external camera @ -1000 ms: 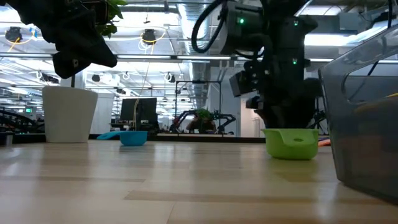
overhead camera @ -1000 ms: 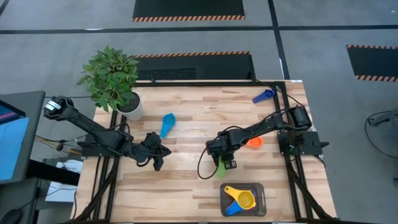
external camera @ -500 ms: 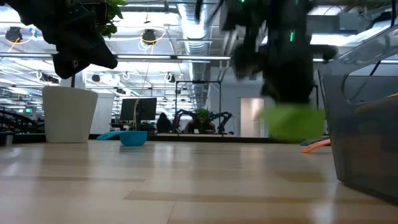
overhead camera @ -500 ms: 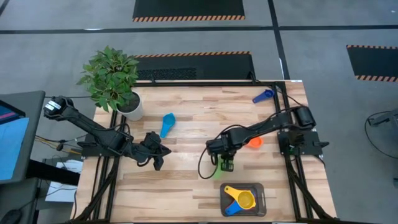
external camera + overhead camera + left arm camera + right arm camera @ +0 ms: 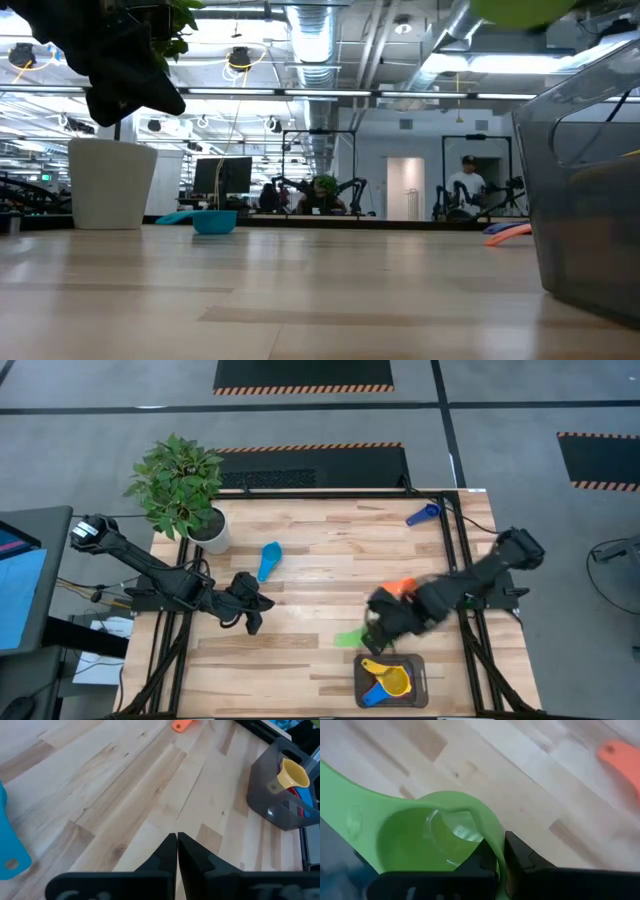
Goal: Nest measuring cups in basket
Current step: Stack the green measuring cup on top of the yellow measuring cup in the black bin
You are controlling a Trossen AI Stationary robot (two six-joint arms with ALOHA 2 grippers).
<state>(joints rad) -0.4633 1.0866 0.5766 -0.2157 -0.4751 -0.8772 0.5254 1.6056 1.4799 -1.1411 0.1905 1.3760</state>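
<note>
My right gripper (image 5: 501, 862) is shut on a green measuring cup (image 5: 427, 837) and holds it high over the table, just on the far side of the basket (image 5: 416, 682). In the low view the green cup (image 5: 525, 10) shows at the top edge. The dark see-through plastic basket holds a yellow cup (image 5: 392, 679) and a blue one (image 5: 371, 696). An orange cup (image 5: 402, 587), a light blue cup (image 5: 270, 558) and a dark blue cup (image 5: 423, 513) lie on the wood. My left gripper (image 5: 177, 845) hangs shut and empty over the table's left half. My right gripper pinches the green cup's bowl wall (image 5: 496, 851) on the side opposite its flat handle (image 5: 350, 815). One finger (image 5: 487, 860) is inside the bowl and the other (image 5: 522, 862) outside. The cup is lifted clear of the table.
A potted plant (image 5: 185, 490) stands at the far left corner. The basket (image 5: 590, 200) sits at the near edge, right of centre. Bare wood lies between the two grippers.
My right gripper has lifted the green cup off the table, well up, and carried it toward the near edge and the basket. The arm has swung round toward the table's right side. The cup has gone from resting on the wood to hanging clear.
</note>
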